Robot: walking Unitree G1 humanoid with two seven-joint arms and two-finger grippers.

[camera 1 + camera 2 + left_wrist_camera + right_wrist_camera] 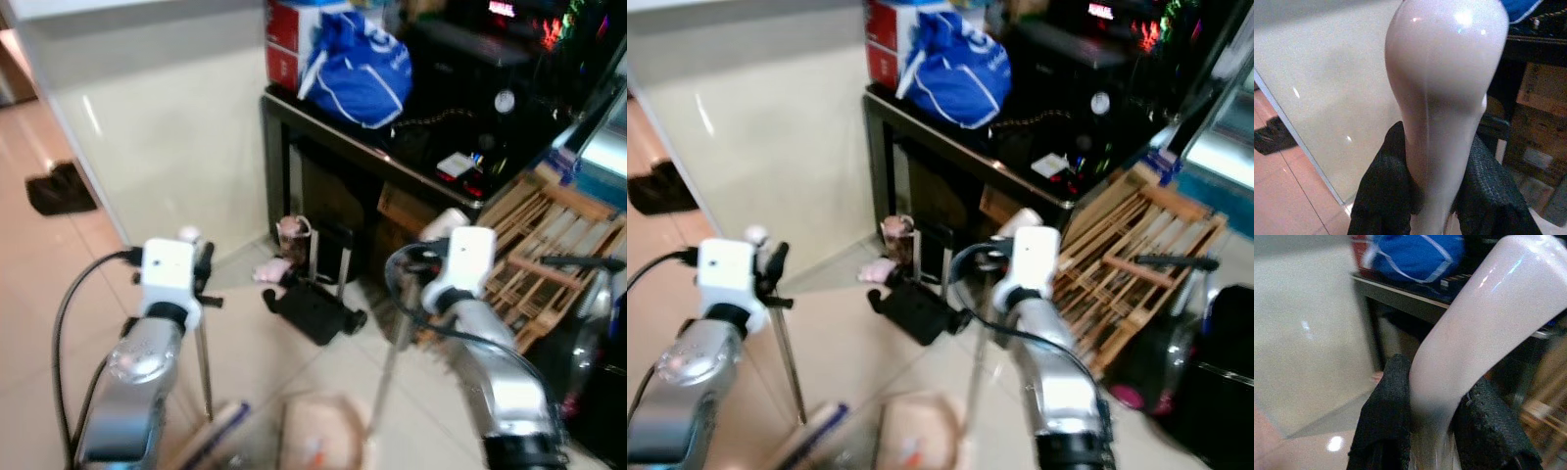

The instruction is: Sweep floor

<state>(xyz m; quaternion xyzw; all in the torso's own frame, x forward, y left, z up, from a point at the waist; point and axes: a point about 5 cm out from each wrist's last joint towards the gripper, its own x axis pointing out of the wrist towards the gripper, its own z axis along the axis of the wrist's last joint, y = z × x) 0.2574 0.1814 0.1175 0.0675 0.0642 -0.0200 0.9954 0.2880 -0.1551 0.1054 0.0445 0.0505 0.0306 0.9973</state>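
Tiled floor [59,294] is seen at the far left, where a dark shoe-like item [61,188] lies beside a pale wall [167,127]. Nearer the robot, the left gripper [1432,196] is clamped around a glossy pale broom handle [1442,98], whose thin metal shaft [204,367] is seen running down toward the floor. Between the two arms, a black object [313,311] lies on the tiles, with a small pink item [271,271] just beside it; what these are cannot be told. Behind them, a dark table [333,122] is placed against the wall, and a blue bag [358,69] rests on it beside a red box [289,44]. Further right, the right gripper [1435,426] is closed on a curved pale dustpan handle [1484,318], its shaft [387,382] slanting down to a blurred pale dustpan [318,431] on the floor. At the far right, wooden slatted frames [549,255] are leaned by the table.
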